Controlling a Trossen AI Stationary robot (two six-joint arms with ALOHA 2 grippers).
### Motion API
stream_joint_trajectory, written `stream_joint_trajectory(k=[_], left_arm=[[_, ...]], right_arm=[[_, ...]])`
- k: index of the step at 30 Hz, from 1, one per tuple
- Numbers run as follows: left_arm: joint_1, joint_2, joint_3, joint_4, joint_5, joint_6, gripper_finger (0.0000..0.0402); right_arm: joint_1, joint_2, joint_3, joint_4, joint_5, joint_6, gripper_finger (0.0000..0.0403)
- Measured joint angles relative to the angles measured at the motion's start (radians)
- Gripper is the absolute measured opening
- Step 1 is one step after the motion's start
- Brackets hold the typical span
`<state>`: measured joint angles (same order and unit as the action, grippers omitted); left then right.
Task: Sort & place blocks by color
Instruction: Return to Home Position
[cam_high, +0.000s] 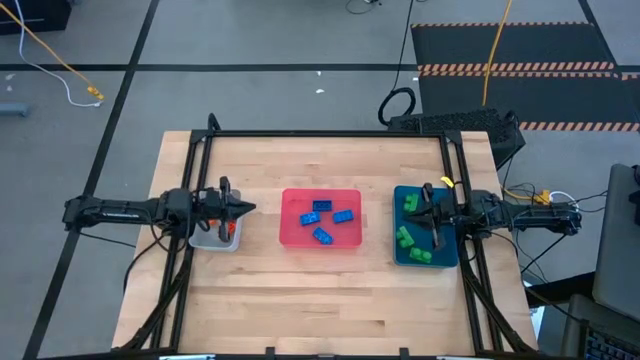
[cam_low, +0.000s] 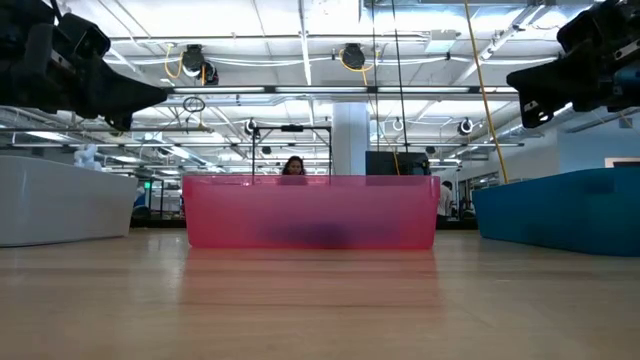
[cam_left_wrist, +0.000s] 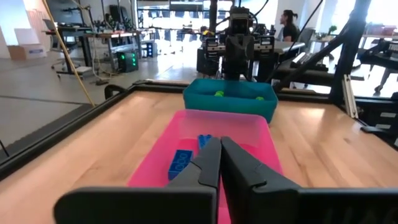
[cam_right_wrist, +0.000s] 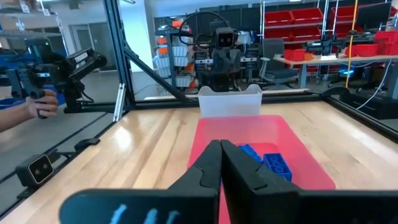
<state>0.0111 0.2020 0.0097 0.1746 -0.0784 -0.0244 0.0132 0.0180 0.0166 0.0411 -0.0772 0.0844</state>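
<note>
**Trays.** 3 trays stand in 1 row across the wooden table (cam_high: 320, 320). A pale grey rectangular plastic tray (cam_high: 212, 243) is on the left, a pink rectangular plastic tray (cam_high: 295, 236) is in the centre, and a teal rectangular plastic tray (cam_high: 446, 259) is on the right. The 3 stand apart, none touching another.

**Blue.** 4 blue studded plastic bricks (cam_high: 344, 216) lie flat inside the pink tray. 2 of them lie just beside each other and the other 2 lie apart.

**Green.** At least 3 green studded plastic bricks (cam_high: 404, 237) show inside the teal tray. The right arm covers part of that tray, so the full count cannot be told.

**Orange.** At least 2 orange plastic pieces show inside the grey tray, mostly hidden under the left arm. The count there cannot be told.

**Left gripper** (cam_high: 250, 208). It is held above the table, just past the grey tray's inner edge and pointing toward the pink tray. In the left wrist view its 2 fingers are pressed together with nothing between them.

**Right gripper** (cam_high: 411, 214). It is held above the teal tray, pointing toward the pink tray. In the right wrist view its 2 fingers are likewise pressed together and hold nothing. In the low view both grippers hang well clear of the tray rims.

**Surroundings.** 1 person (cam_low: 293, 166) shows in the room behind the pink tray. 1 hand (cam_right_wrist: 31, 109) holding a dark device shows off the table's edge.
</note>
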Motion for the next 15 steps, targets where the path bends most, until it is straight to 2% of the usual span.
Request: stream_joint_trajectory(k=[7,15], left_arm=[[0.0,0.0,0.0,0.001,0.0,0.001,0.0039],[0.0,0.0,0.0,0.001,0.0,0.001,0.0041]], right_arm=[[0.0,0.0,-0.001,-0.001,0.001,0.0,0.0],[0.0,0.0,-0.002,-0.002,0.001,0.0,0.0]])
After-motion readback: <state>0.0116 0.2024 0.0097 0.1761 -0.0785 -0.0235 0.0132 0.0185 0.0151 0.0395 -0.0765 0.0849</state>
